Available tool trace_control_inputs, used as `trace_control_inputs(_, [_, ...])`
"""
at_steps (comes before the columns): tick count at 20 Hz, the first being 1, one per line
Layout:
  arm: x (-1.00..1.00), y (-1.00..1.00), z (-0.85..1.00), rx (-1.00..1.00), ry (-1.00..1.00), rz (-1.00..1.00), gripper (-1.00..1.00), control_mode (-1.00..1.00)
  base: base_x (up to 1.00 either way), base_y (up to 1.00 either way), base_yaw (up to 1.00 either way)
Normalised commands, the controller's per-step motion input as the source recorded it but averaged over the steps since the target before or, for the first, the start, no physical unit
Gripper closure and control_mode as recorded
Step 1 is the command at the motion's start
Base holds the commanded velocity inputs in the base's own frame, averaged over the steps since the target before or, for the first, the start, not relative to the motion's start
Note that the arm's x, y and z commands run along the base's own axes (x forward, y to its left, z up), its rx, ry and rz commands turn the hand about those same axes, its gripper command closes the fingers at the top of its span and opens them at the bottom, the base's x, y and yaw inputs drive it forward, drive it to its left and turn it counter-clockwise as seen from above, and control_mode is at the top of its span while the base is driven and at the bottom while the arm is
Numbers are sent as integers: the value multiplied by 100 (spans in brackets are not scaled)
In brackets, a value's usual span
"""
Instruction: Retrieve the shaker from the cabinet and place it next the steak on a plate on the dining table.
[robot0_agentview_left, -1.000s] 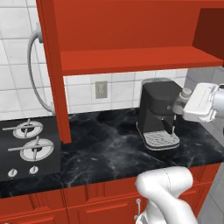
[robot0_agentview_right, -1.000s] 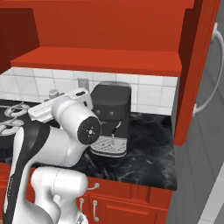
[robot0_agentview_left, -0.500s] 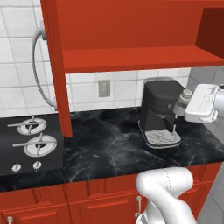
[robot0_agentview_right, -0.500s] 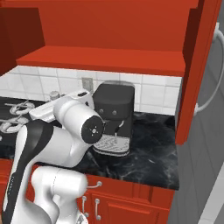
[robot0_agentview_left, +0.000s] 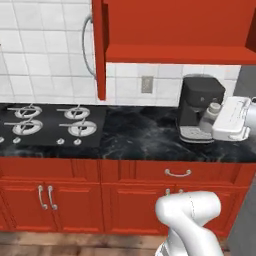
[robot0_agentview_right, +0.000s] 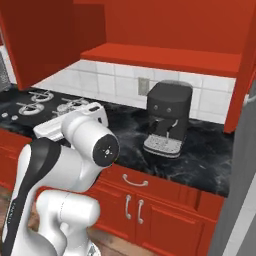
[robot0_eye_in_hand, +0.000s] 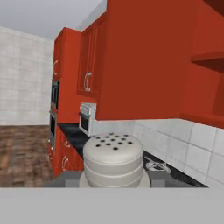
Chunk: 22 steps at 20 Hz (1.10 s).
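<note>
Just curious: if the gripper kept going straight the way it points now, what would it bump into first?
Probably the open red cabinet door ahead of the gripper, which holds the shaker. Depth is unclear; it might pass beneath.

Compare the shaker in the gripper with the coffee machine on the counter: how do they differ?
The shaker is pale grey with a lighter perforated cap; the coffee machine is black. The shaker is a small cylinder, far smaller than the boxy coffee machine. The shaker is held at the gripper, off the counter; the coffee machine stands on the counter below the red cabinet. Both stand upright.
</note>
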Motion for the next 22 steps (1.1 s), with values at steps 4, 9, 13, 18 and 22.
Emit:
trace_control_inputs(4, [0, 0, 0, 0, 0, 0, 100, 100, -26, 33, 56])
trace_control_inputs(9, [0, 0, 0, 0, 0, 0, 100, 100, -1, 29, 70])
trace_control_inputs(13, [0, 0, 0, 0, 0, 0, 100, 100, 0, 32, 89])
trace_control_inputs(18, [0, 0, 0, 0, 0, 0, 100, 100, 0, 29, 92])
trace_control_inputs(22, [0, 0, 0, 0, 0, 0, 100, 100, 0, 34, 88])
